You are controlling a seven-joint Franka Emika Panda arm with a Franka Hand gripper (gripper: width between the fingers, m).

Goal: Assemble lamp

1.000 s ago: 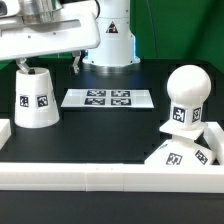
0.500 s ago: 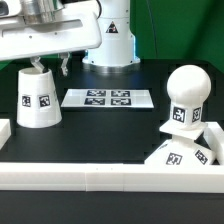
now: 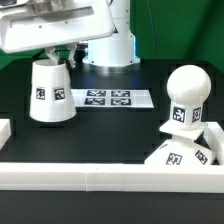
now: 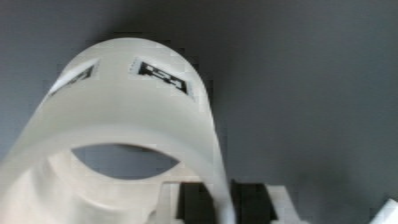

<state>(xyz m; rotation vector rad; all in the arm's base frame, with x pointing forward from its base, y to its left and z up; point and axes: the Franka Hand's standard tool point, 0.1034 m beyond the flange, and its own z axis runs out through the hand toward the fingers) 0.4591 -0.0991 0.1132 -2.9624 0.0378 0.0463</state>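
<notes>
On the exterior view's left, your gripper [image 3: 57, 57] is pinching the rim of the shade [image 3: 51, 92]. The shade is tilting a little, and its wide end is sitting on or just over the desk [image 3: 100, 135]; you cannot tell which. In the wrist view, one finger [image 4: 199, 203] is reaching inside the shade [image 4: 134, 120] and the wall is caught between the two, so the gripper is closed on the shade.

The shade is looking light, hollow and hard. Its smooth plastic may be slippery, and a grip on one side of the rim is letting it swing. Going slowly should keep it from slipping.

In the middle, the marker board [image 3: 111, 98] is lying flat.

On the exterior view's right, the bulb [image 3: 186, 97] is standing up on the base [image 3: 180, 150], near the rail [image 3: 110, 176]. The bulb is round and smooth on top. The shade probably has to go down over it, so you are needing to line it up straight.
</notes>
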